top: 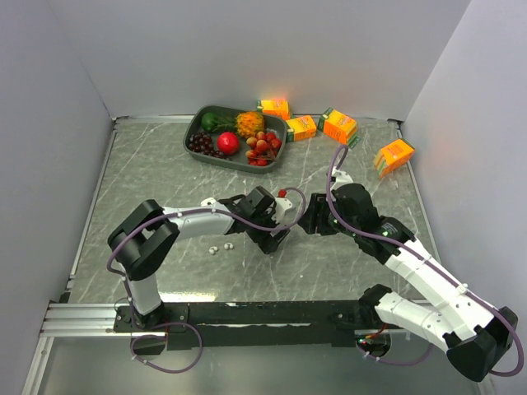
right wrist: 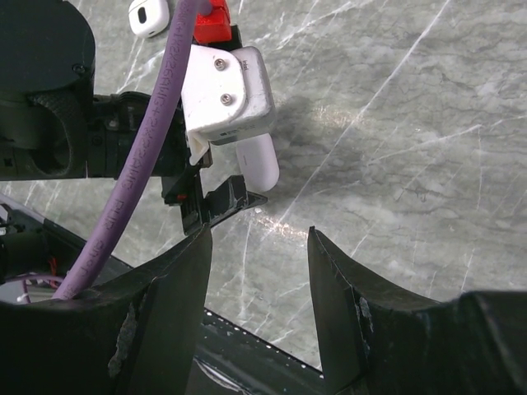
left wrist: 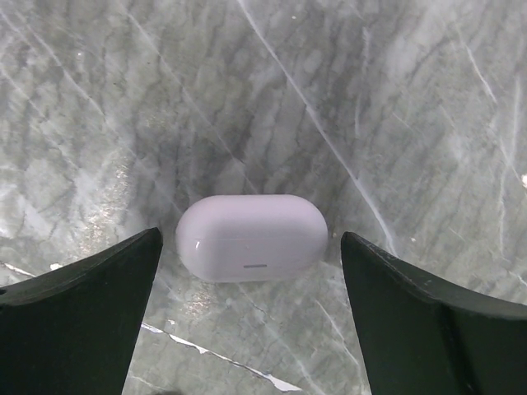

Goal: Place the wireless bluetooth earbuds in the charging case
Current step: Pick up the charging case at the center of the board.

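Case-grasp step: your left gripper, agape and empty, straddles the closed rounded white plastic charging case mid-worktop; next, clamp squarely.

Charging case lies on the bench between the jaws of the left gripper, touching neither. Two earbuds lie side by side left of that gripper. Tray sits at the far edge, with four cartons to its right.

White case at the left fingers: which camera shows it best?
The left wrist view: the white case lies whole, lid shut, between the open left fingers. The right wrist view catches only one end beside the left arm. In the top view the arm hides it.
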